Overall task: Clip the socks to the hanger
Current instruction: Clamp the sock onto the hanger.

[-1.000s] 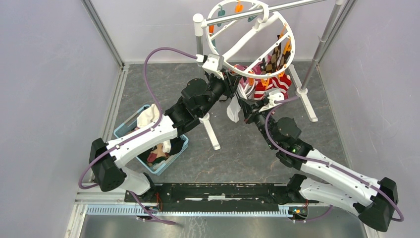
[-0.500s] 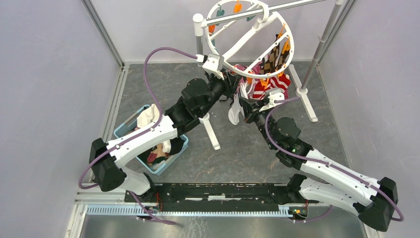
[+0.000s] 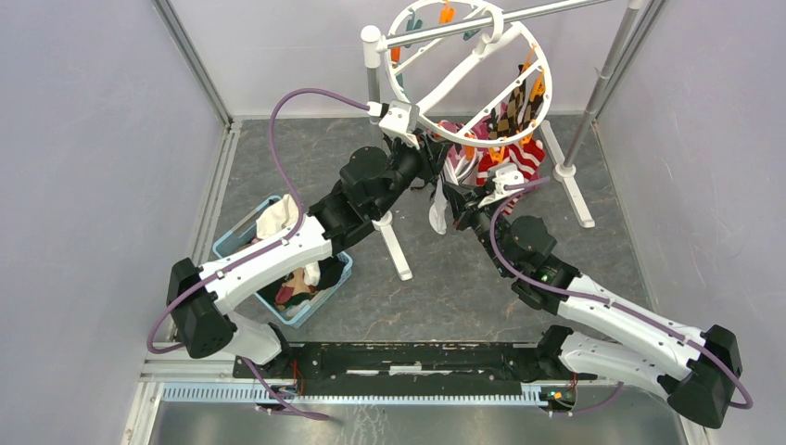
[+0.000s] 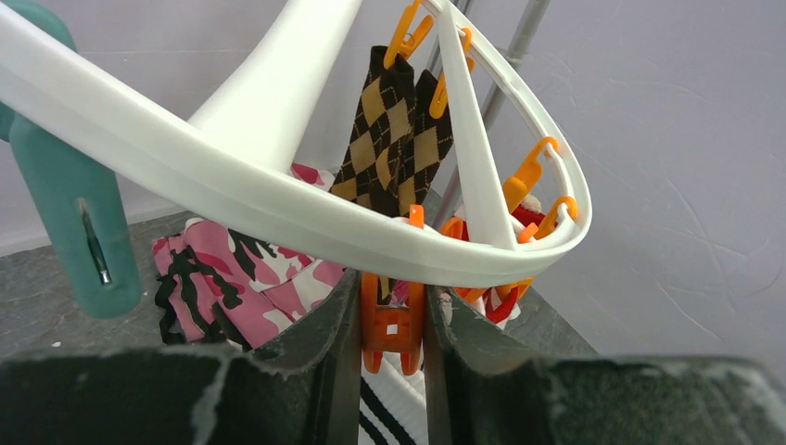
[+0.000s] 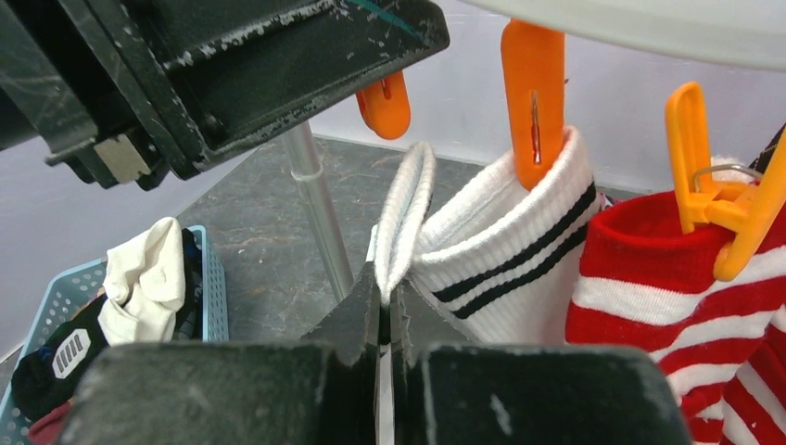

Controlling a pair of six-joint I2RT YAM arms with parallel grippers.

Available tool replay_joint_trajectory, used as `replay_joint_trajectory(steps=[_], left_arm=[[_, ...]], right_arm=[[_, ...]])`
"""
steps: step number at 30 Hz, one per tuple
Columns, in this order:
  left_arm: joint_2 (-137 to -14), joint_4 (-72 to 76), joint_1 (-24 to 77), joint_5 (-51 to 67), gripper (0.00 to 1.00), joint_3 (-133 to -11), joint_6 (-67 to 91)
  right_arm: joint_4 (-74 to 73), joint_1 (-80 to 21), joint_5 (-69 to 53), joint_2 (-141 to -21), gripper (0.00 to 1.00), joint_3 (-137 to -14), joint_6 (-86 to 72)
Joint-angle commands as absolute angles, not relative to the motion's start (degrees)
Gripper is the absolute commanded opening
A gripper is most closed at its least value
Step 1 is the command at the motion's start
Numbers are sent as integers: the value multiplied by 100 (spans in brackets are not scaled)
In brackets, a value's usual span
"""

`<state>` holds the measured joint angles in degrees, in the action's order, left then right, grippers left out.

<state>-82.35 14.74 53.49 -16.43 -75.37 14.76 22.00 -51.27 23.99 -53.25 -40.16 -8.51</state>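
The white ring hanger (image 3: 468,69) hangs tilted from the rail, and its rim (image 4: 232,176) crosses the left wrist view. My left gripper (image 4: 392,287) is shut on an orange clothespin (image 4: 392,324) under that rim. My right gripper (image 5: 385,297) is shut on the folded cuff of a white sock (image 5: 408,213), held just below that clothespin (image 5: 385,102). The sock's toe dangles (image 3: 438,215) between the arms. A second white sock with dark stripes (image 5: 519,250), a red-and-white striped sock (image 5: 667,278) and two argyle socks (image 4: 394,130) hang clipped.
A blue basket (image 3: 243,236) with more laundry sits at the left by the left arm. The silver rail (image 3: 519,16) and its white-footed poles (image 3: 394,243) stand round the hanger. Pink camouflage cloth (image 4: 232,269) hangs behind the rim, and a teal clothespin (image 4: 74,222) hangs at the left.
My right gripper has held the white sock's cuff nearly still under the clothespin. The left arm has kept still on the clothespin.
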Motion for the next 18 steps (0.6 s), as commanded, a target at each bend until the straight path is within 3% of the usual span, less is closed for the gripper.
replay_joint_trajectory(steps=[1,18], left_arm=[[-8130,1573,5387,-1661,2,-7819,1276],[-8156,1547,5384,-1653,2,-7809,1310]], right_arm=[[2413,-5140,2321,-5329,0,-4331,-747],[2452,-5142,2281,-5375,0,-4443,-670]])
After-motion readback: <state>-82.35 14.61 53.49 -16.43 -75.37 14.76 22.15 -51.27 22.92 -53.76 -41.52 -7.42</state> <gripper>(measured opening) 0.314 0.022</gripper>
